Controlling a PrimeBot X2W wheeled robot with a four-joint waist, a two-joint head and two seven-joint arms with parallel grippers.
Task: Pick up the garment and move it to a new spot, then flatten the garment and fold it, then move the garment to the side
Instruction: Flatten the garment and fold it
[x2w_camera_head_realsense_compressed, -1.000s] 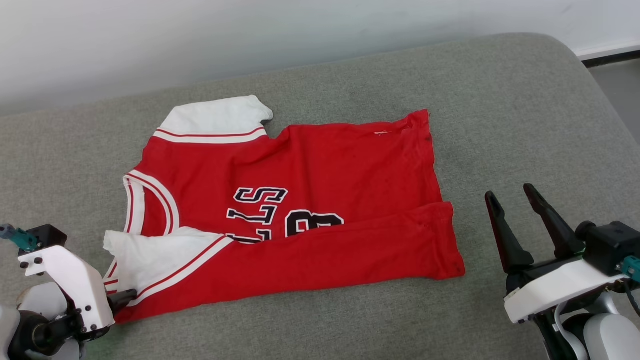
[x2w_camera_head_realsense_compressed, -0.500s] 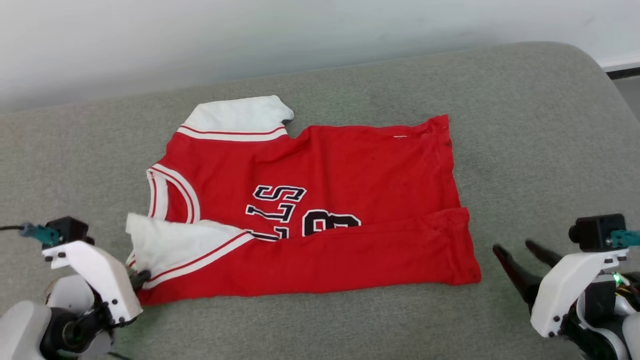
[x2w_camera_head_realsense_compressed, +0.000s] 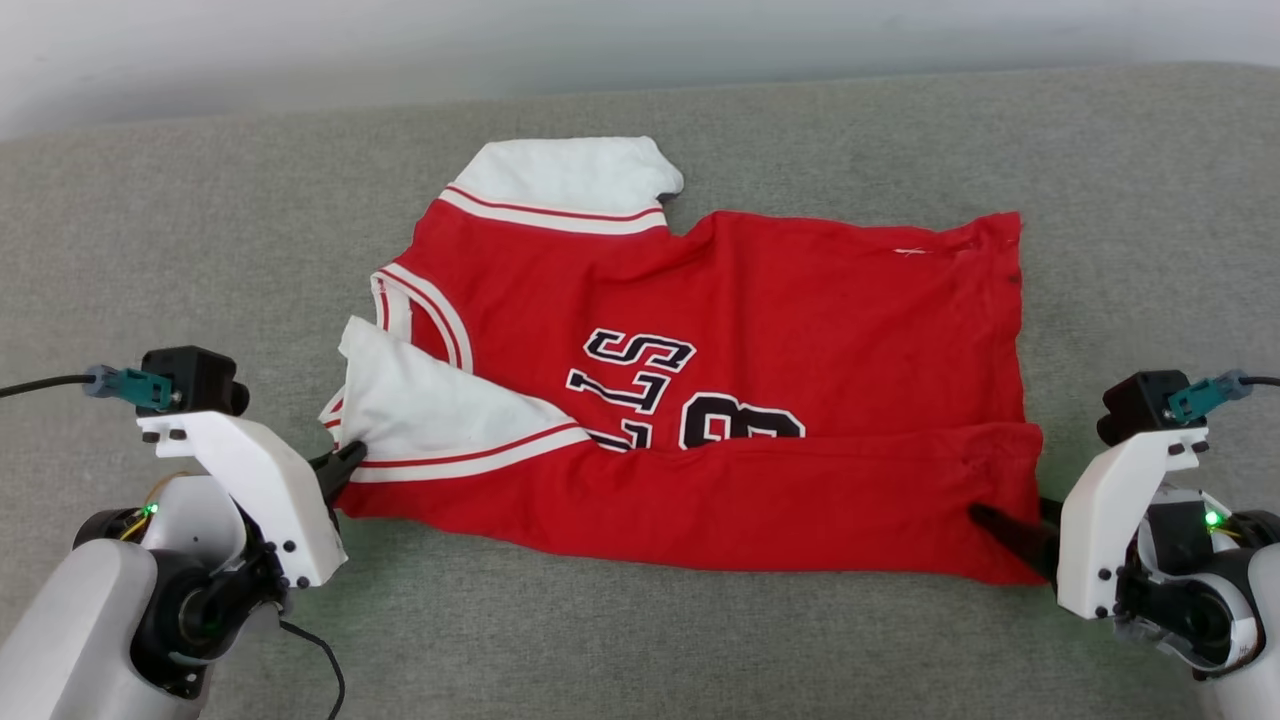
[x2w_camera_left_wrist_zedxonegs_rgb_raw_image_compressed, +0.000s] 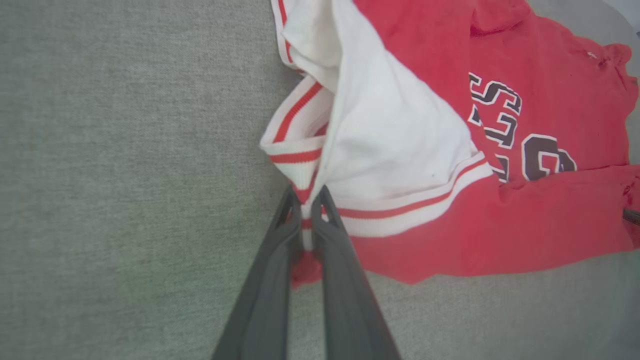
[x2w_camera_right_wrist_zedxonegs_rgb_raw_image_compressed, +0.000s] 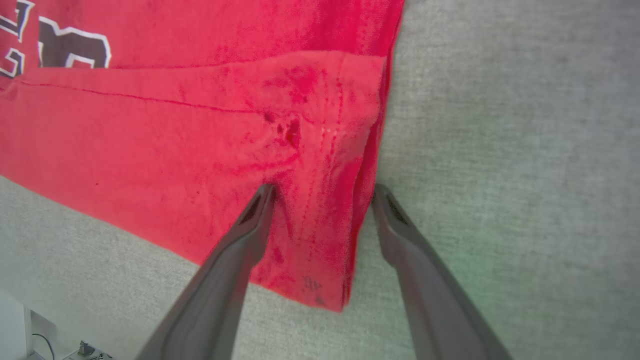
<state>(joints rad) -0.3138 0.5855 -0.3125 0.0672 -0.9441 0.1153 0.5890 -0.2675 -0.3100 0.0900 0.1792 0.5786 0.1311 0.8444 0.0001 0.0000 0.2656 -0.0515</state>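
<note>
The garment (x2w_camera_head_realsense_compressed: 760, 330) is a red jersey T-shirt with white sleeves and black lettering. It lies on the grey cushion with its near long edge folded over. My left gripper (x2w_camera_head_realsense_compressed: 345, 465) is shut on the garment's striped sleeve corner (x2w_camera_left_wrist_zedxonegs_rgb_raw_image_compressed: 305, 200) at the near left, with cloth pinched between its fingers (x2w_camera_left_wrist_zedxonegs_rgb_raw_image_compressed: 280, 240). At the near right hem corner (x2w_camera_right_wrist_zedxonegs_rgb_raw_image_compressed: 320, 210), my right gripper (x2w_camera_right_wrist_zedxonegs_rgb_raw_image_compressed: 322, 192) stands open. One finger rests on the red cloth and the other lies just past the hem edge, so the corner sits between the jaws.
The grey cushion (x2w_camera_head_realsense_compressed: 150, 230) runs wide to the left, right and front of the garment. A pale wall (x2w_camera_head_realsense_compressed: 300, 40) backs it. A dark cable (x2w_camera_head_realsense_compressed: 320, 660) hangs by my left arm.
My left gripper has shut on the sleeve corner. My right gripper has dropped low and reached in around the hem corner, still open. The head camera has shifted, so the whole scene sits further right.
</note>
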